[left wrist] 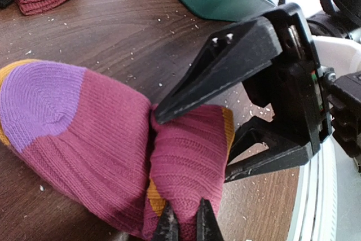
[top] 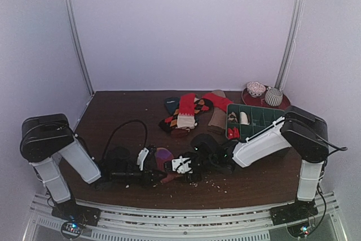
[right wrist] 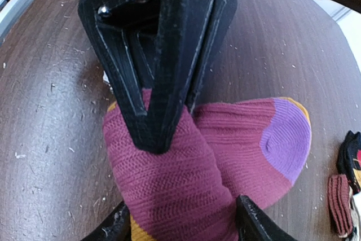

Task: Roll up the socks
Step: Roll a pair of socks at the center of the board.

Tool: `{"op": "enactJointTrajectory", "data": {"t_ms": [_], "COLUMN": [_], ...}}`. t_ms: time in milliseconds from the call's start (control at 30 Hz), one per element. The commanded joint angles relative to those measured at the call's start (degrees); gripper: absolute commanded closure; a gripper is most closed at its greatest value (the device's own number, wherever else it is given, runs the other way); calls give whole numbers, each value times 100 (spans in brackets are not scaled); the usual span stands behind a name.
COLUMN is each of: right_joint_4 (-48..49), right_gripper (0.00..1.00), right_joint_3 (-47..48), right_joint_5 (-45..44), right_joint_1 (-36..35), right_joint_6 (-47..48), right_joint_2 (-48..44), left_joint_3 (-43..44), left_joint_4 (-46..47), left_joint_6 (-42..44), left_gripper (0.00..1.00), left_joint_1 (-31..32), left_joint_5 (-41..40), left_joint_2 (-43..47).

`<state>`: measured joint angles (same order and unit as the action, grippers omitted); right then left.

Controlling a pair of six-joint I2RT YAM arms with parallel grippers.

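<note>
While both arms crowd the near middle of the table [top: 113, 111], the purple-toed magenta sock [left wrist: 101, 139] lies bunched on the wood between them. It is well apart from the other socks [top: 189, 111], which are heaped farther back beside the green tray [top: 265, 118]. The left gripper [left wrist: 187, 225] is clenched on a thin fold at the sock's doubled-over end. The right gripper [right wrist: 180, 227] stands with jaws apart astride the same bundle, one tip on the crease; whether it is squeezing the fabric cannot be told. The likeliest trouble is that narrow pinch: ribbed knit stretches, so a tug or twist from the right arm could pull the fold free and let the half-made roll spring open. The fingers of the two grippers also sit almost against each other, so a small misjudged turn might knock them together or trap one under the cloth. With the sock lying close to the table's near edge, a hard push toward the arm bases could slide it off.
</note>
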<state>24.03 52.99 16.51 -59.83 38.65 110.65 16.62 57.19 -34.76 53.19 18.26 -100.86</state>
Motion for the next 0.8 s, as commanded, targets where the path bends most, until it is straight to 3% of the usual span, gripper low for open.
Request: {"op": "enactJointTrajectory", "data": {"t_ms": [0,267,300,433,567,633,767], "right_joint_4": [-614,-1722,-1977,-3171,-4279,-4528,-4621], "right_gripper": [43,70,71,72,71,70,72], "right_joint_3": [167,471,543,747,901,946,1045], "right_joint_5": [392,820,900,1127,1544,1819,2616], "right_joint_1": [0,-65,-64,-57,-41,-30,67], "right_joint_6": [45,-867,-1104,-2116,-2867,-3386,-4493], "right_joint_2": [351,569,586,599,493,457,657], "left_joint_3": [-211,-68,-4,358,501,388,-177], "left_joint_4": [-2013,-2252,-2402,-3442,-3992,-3935,-2999], "left_joint_6": [146,479,601,1226,1732,1963,2396], "left_gripper": [100,100,95,49,21,14,12], "left_joint_1": [104,66,54,51,61,92,571], "left_joint_5": [388,340,276,-406,-1053,-1141,-1437], "left_joint_2": [-432,-314,-146,772,2104,2675,3443]}}
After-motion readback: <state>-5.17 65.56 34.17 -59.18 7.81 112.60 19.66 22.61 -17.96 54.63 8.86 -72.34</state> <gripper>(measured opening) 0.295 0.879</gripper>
